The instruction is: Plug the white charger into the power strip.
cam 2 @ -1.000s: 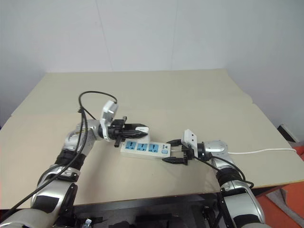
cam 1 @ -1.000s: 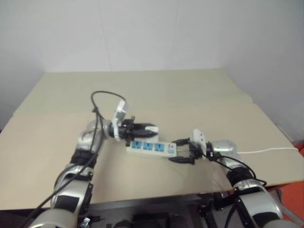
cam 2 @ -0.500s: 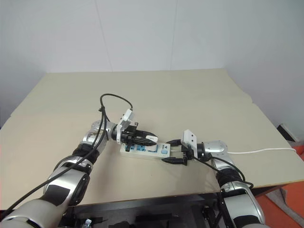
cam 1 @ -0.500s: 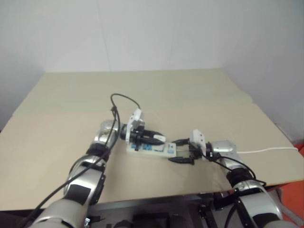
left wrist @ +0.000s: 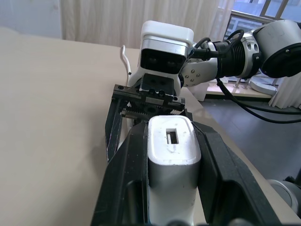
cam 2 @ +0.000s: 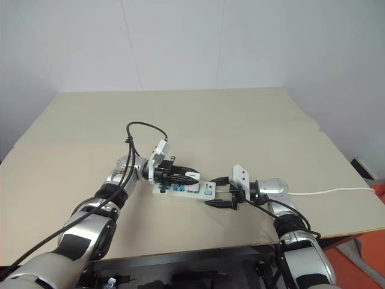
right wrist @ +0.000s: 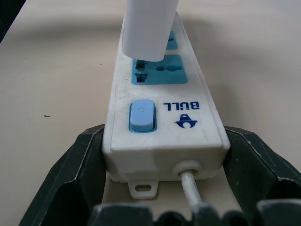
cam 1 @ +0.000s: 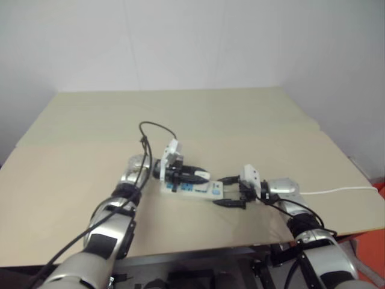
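Left end effector [left wrist: 171,188] was clamped on the white charger [left wrist: 172,155], one black finger on each flank, the block's slotted end face pointing straight out ahead of the fingertips. Right end effector [right wrist: 162,150] stood wide around the switch end of the power strip [right wrist: 162,120], a dark finger [right wrist: 75,165] close along each long side; actual contact with the housing could not be confirmed. The thin white cord [right wrist: 190,186] left the strip between those fingers, running back toward the wrist. From the right wrist, the charger hung just above the blue socket nearest the switch [right wrist: 142,114], its lower edge over the slots; whether the prongs had entered could not be told. The strip lay flat on the desk [cam 2: 180,114], with the left end effector directly over its middle. Risks, as judged: the charger looked slightly offset and tilted relative to the socket face, so a push down could land prongs on plastic and jam. If the right fingers only bracketed the strip loosely, that push could skid or pivot it on the desk. With the grip on smooth flanks, the charger could slip or rotate between the fingers under insertion load. A misplaced press might also hit the switch.
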